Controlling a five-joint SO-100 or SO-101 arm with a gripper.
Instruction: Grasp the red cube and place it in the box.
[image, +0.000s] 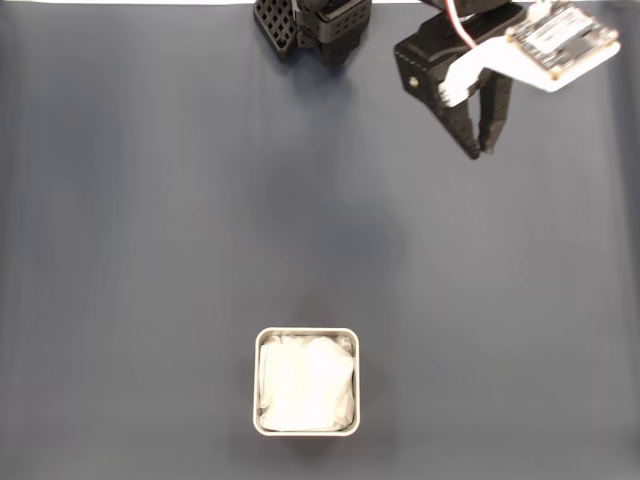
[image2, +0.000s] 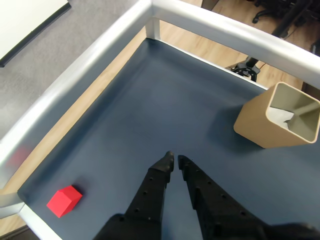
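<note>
Red cube (image2: 64, 200) sits in the wrist view, bottom left, near the corner of the dark blue surface (image2: 165, 100), close by the metal rail (image2: 75, 75). Pincer (image2: 175, 162) in same view: two black fingers, tips nearly touching, narrow gap, holding nothing. Cube is well left of and below the fingertips, apart from them. Box (image2: 277, 120) appears at right, tan-looking wall, open top, well apart from the cube. Beyond the rail: wood floor, grey carpet.

Fixed view, looking down: box (image: 306, 381) near bottom centre, silvery rim, white lining, no cube inside. Pincer (image: 478, 148) at top right, fingers drawn close together, pointing down the picture. White board with a circuit (image: 560, 35) rides on the wrist. Arm base (image: 315, 25) at top centre.

Step in hand, as judged: reach for the cube, not yet grasped. To do well: spread the fingers first, swing toward the cube's corner, square the fingers to two opposite faces, lower straight. Rail is close, so little room for sideways error. Arm looks raised and folded back near its base.
</note>
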